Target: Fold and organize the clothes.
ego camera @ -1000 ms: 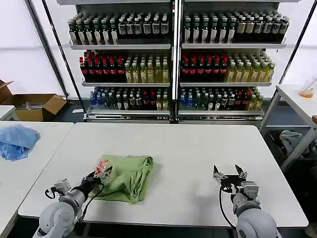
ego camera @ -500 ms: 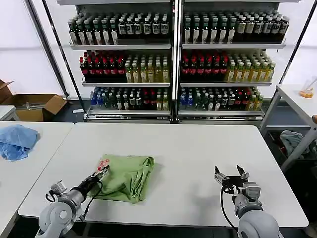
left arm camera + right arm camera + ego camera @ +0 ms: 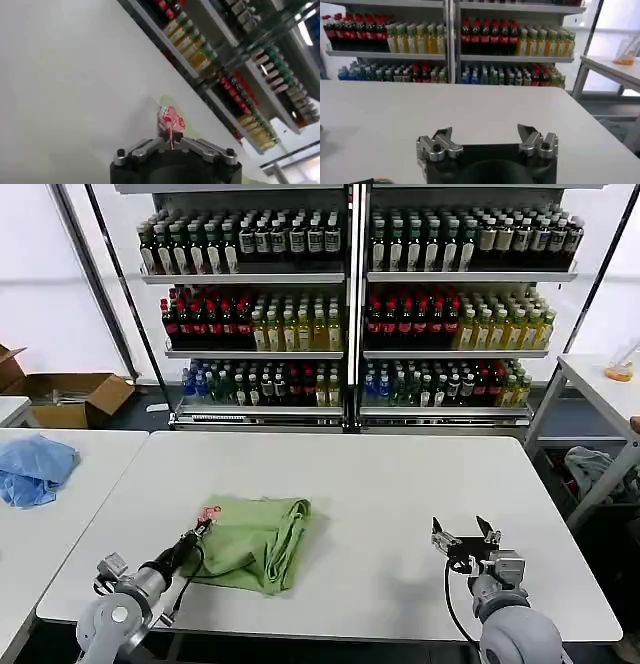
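Left tool (image 3: 200, 531) pinches the printed corner of the green shirt (image 3: 255, 539), bunched lower left of centre on the white counter (image 3: 400, 484); right tool (image 3: 464, 536), spread, idles lower right; likely best to draw the corner flat, low, slowly, avoiding fresh wrinkles.

Right gripper over the white table
The right gripper (image 3: 487, 137) hovers with fingers spread above the table (image 3: 470, 107); bottle-filled shelves (image 3: 455, 42) stand beyond the table's far edge.
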Controlling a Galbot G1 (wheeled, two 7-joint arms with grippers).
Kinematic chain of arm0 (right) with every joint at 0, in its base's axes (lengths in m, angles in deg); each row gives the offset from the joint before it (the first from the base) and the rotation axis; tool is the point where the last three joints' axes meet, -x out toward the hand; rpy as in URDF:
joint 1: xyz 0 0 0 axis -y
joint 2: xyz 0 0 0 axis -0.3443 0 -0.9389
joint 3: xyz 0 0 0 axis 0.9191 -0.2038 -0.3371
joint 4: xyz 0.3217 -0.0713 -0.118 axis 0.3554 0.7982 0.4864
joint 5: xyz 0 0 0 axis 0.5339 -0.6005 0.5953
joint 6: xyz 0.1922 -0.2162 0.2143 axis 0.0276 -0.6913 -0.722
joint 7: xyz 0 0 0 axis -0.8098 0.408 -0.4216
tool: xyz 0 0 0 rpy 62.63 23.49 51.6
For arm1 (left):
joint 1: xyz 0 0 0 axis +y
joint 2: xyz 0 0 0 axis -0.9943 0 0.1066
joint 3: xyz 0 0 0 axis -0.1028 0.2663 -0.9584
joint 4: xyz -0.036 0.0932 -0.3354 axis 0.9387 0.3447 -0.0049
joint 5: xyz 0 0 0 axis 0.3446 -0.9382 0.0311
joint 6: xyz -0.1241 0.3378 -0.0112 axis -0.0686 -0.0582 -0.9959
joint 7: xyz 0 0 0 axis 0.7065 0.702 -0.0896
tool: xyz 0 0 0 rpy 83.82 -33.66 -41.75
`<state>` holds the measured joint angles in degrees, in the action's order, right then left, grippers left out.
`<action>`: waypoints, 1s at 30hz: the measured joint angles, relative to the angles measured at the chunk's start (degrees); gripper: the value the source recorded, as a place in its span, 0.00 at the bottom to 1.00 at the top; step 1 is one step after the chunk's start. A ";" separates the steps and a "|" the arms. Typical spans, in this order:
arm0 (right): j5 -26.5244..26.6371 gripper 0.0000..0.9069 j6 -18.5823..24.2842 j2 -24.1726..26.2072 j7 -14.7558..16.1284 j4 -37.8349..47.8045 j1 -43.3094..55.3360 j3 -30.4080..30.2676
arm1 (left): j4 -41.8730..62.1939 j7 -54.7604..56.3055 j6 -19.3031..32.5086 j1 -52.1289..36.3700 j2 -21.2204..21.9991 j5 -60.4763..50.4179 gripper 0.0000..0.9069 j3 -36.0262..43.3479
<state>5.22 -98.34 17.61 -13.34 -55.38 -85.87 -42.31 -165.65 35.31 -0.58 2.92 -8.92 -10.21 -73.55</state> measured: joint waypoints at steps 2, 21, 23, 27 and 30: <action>0.11 1.00 -0.02 0.00 -0.01 0.05 0.15 -0.03 | 0.00 -0.04 -0.07 -0.16 0.17 1.46 0.02 -0.73; 0.75 1.00 -0.04 -0.58 0.05 0.91 2.00 -0.74 | -6.47 2.27 -2.26 0.21 -13.39 5.66 0.03 -20.16; 0.55 1.00 0.01 -0.90 0.09 0.94 1.90 -0.79 | -8.19 2.27 -2.30 0.86 -14.89 3.63 0.03 -20.73; 0.08 1.00 0.16 -1.32 0.19 0.87 1.50 -0.71 | -11.74 1.95 -1.80 2.10 -16.15 -4.14 0.03 -18.47; -0.26 1.00 0.24 -1.33 0.24 0.57 1.03 -0.41 | -12.73 1.64 -0.90 2.07 -15.96 -12.70 0.03 -13.26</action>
<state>4.96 -98.10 16.28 -13.10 -54.81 -84.84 -42.72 -178.39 36.95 -1.47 4.99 -24.88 -22.91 -86.80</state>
